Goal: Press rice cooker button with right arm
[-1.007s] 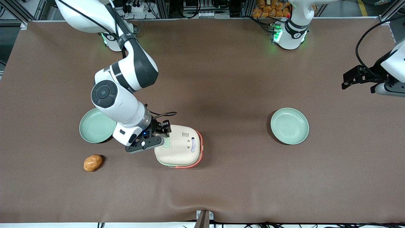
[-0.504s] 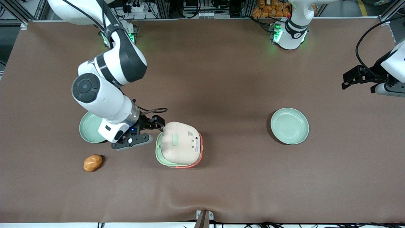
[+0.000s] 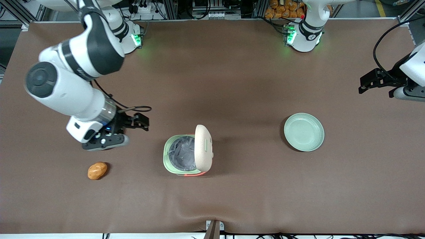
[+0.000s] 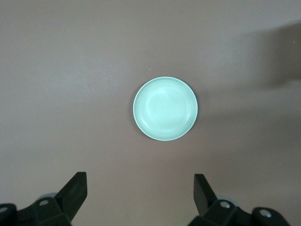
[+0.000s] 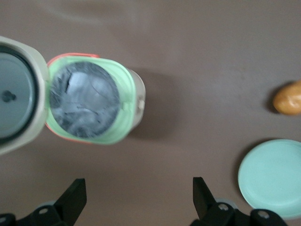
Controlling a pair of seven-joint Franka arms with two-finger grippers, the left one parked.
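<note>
Cooker (image 3: 186, 155) sits mid-table, nearer the front camera than either plate. Lid (image 3: 203, 148) is standing up on its hinge, grey pot (image 3: 183, 155) exposed and looks empty. So I'd call the press done: lid is popped.

Gripper (image 3: 109, 137) hangs above the table, well apart from the cooker, toward the working arm's end. Fingers spread wide in the wrist view, nothing between them. It's hovering over a plate (image 5: 275, 178); front view hides that plate under the arm (image 3: 71, 78).

Handling guess:
- Cooker is small, plastic shell, probably light. A sideways shove would likely slide it on the brown cloth (image 3: 232, 83) rather than actuate anything.
- Push straight down onto it, so the table takes the load.
- Not a thing to grip. Body is rounded and smooth, wider than makes sense for a pinch. One fingertip contact is enough.
- The tab on the green rim (image 5: 127, 106), on the side away from the hinge, looks like the latch. Can't confirm it's the button from here.
- Open lid is the weak bit: hinged, tall, easy to clip on a low pass. Stay clear of it.

Other plate (image 3: 303, 131) sits toward the parked arm's end. Orange lump (image 3: 97, 170), bread or potato, lies near the gripper, closer to the front camera. Neither is in the way.
</note>
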